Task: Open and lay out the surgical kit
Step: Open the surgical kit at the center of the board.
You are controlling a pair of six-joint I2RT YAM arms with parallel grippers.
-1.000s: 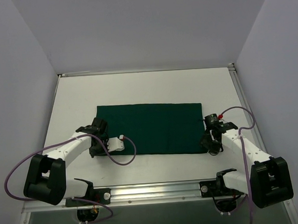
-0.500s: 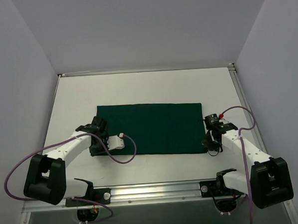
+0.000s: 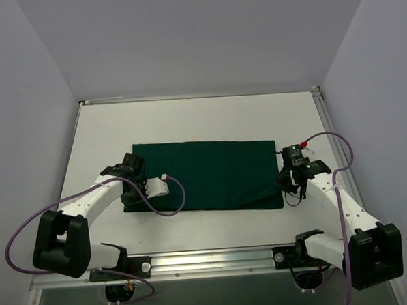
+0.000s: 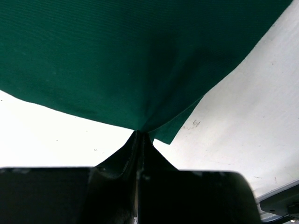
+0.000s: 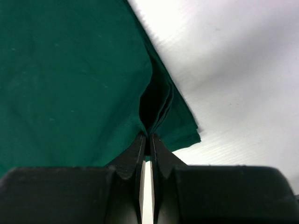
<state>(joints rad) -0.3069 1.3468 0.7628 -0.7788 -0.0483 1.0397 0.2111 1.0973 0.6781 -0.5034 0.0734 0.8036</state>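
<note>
The dark green cloth wrap (image 3: 204, 174) lies folded as a flat rectangle in the middle of the white table. My left gripper (image 3: 129, 195) is shut on the cloth's near left corner; in the left wrist view (image 4: 139, 133) the cloth (image 4: 126, 60) rises taut from the closed tips. My right gripper (image 3: 288, 189) is shut on the top layers at the near right corner; in the right wrist view (image 5: 148, 136) the layers (image 5: 70, 79) part above the tips. The steel tray, clamps and tweezers are hidden.
The white table (image 3: 202, 118) is walled by pale panels at the back and both sides. A metal rail (image 3: 209, 258) runs along the near edge between the arm bases. Purple cables loop beside both arms.
Both grippers have lifted and pulled their cloth corners slightly. The right gripper moved up and toward the back, and the bottom layer's near right corner still lies flat on the table.
</note>
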